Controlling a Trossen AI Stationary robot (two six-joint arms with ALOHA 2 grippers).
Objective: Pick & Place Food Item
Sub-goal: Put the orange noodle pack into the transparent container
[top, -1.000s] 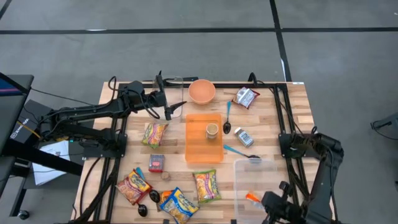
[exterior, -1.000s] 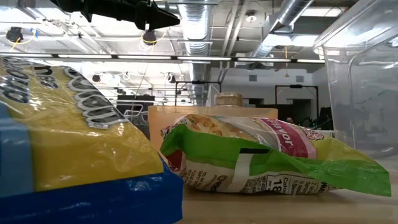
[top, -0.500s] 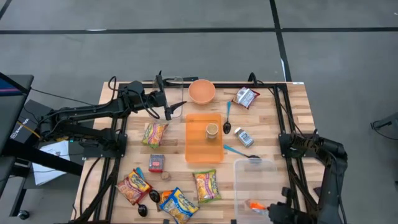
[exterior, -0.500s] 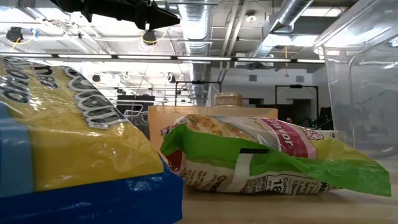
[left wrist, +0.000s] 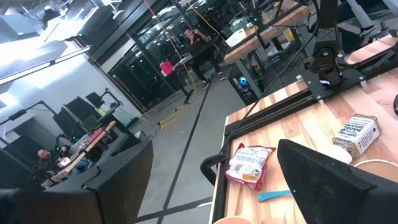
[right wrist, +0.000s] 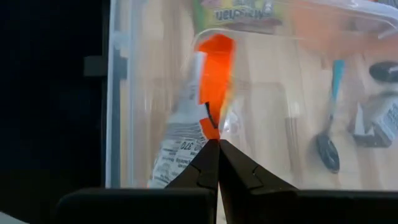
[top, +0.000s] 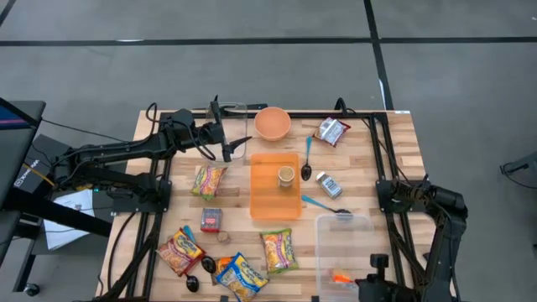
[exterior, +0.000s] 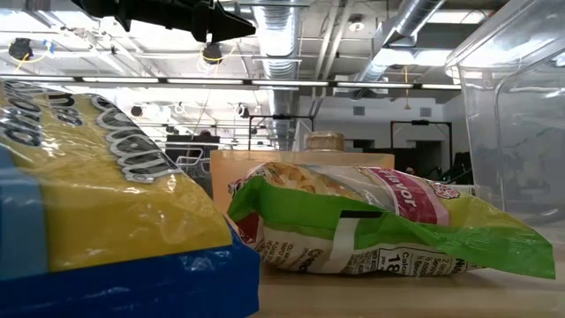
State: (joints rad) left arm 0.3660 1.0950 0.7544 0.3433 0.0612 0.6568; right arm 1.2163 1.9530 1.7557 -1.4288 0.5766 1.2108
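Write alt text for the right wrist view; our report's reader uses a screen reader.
The right gripper, fingers shut, pinches an orange-and-white packet over a clear plastic bin on the wooden table. A blue-handled spoon lies beyond.

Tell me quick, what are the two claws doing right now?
Left gripper: open, empty, above the table's far side.
Right gripper: shut, at the orange packet in the clear bin; whether it grips the packet cannot be told.
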